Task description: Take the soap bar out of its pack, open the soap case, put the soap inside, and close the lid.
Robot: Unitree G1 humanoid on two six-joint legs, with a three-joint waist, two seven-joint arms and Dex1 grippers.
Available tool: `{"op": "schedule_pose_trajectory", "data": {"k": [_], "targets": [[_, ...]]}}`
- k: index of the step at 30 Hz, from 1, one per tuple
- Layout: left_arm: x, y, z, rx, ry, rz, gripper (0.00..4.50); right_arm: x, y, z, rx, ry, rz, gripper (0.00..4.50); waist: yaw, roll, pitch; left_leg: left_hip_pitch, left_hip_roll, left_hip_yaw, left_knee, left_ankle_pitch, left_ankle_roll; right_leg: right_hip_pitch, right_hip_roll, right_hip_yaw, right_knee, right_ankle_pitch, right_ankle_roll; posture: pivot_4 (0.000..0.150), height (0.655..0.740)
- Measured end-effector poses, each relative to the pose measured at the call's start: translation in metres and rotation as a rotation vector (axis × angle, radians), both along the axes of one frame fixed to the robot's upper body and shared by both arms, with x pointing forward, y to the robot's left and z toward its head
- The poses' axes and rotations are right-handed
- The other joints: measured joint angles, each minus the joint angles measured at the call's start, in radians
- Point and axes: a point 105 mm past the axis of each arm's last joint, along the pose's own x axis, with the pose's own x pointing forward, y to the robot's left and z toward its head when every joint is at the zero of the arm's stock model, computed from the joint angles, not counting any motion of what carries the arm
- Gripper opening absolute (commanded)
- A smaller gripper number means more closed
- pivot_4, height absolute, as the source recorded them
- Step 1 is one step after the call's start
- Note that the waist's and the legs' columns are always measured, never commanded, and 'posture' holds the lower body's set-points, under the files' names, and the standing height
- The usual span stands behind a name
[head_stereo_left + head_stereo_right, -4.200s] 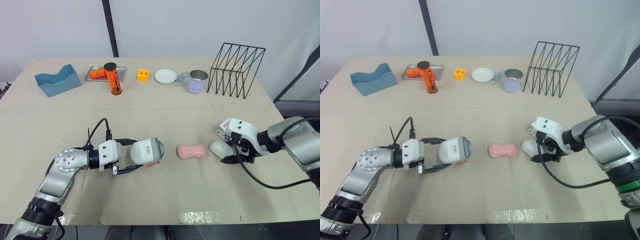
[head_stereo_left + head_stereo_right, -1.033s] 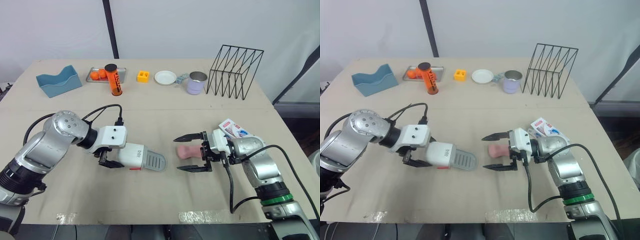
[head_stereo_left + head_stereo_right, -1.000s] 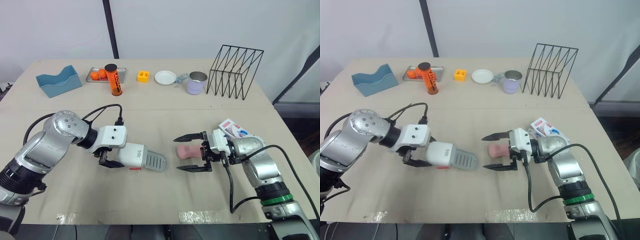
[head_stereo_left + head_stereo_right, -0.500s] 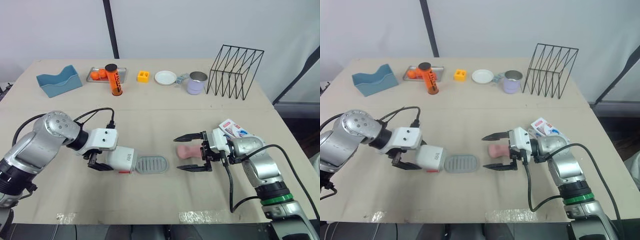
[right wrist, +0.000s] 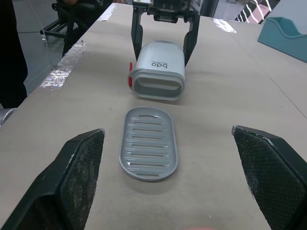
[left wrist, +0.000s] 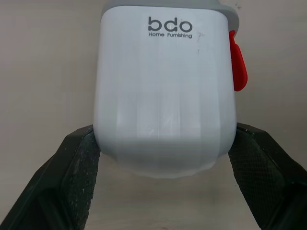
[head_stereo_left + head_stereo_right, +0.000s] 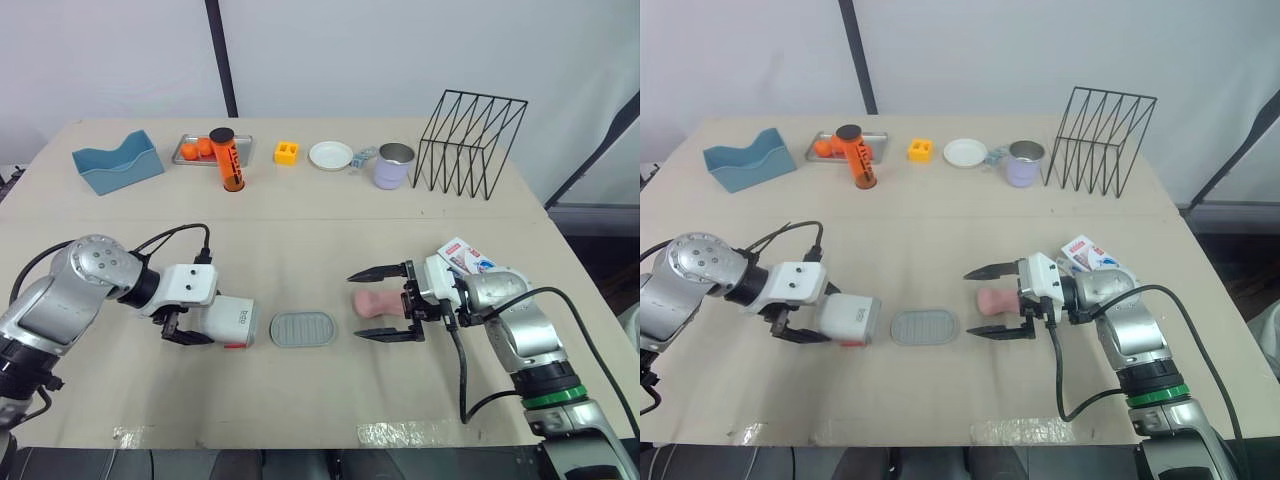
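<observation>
The pink soap bar [image 7: 378, 301] lies bare on the table [image 7: 400, 210], below the wide-spread fingers of the right gripper [image 7: 354, 307]. To the soap's left lies the grey tray [image 7: 303, 328], then the white case shell [image 7: 222, 321], clamped in the left gripper [image 6: 163, 139]. The soap pack [image 7: 463, 256] sits to the soap's right.

Grey slatted tray [image 5: 148, 143] lies flat beside the white soap case [image 5: 159, 76], clasped by the left gripper [image 5: 161, 55].

The bench [image 7: 300, 230] carries one white soap case [image 7: 225, 322], one grey slatted tray [image 7: 303, 328], one pink soap bar [image 7: 377, 302], one soap pack [image 7: 463, 255], one blue holder [image 7: 117, 161], one metal tray [image 7: 244, 145], one orange bottle [image 7: 228, 160], one yellow block [image 7: 287, 152], one white dish [image 7: 331, 154], one lilac mug [image 7: 395, 164] and one black wire rack [image 7: 475, 142].
</observation>
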Motion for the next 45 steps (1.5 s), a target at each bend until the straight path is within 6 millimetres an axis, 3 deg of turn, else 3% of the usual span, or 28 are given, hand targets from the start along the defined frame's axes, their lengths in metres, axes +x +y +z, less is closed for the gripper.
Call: {"op": "schedule_pose_trajectory", "data": {"k": [16,36,37,45], "targets": [[0.003,0.002,-0.007,-0.041,-0.028,-0.014,3.82,0.001,-0.003,-0.001,-0.013,0.018,-0.011,4.41,0.000,0.000,0.000,0.000,0.000,0.000,0.000,0.000,0.000,0.000,0.000,0.000,0.000,0.000,0.000,0.150,0.7400],[-0.001,0.007,-0.016,-0.039,0.027,0.026,3.82,-0.008,-0.003,0.005,0.044,0.177,0.000,4.41,0.000,0.000,0.000,0.000,0.000,0.000,0.000,0.000,0.000,0.000,0.000,0.000,0.000,0.000,0.000,0.150,0.7400],[-0.001,0.007,-0.016,-0.040,0.031,0.033,4.16,-0.008,-0.003,0.004,0.043,0.176,0.002,4.47,0.000,0.000,0.000,0.000,0.000,0.000,0.000,0.000,0.000,0.000,0.000,0.000,0.000,0.000,0.000,0.150,0.7400],[0.000,0.008,-0.016,-0.045,0.035,0.047,4.16,-0.006,-0.008,0.000,0.040,0.159,0.004,4.47,0.000,0.000,0.000,0.000,0.000,0.000,0.000,0.000,0.000,0.000,0.000,0.000,0.000,0.000,0.000,0.150,0.7400]]}}
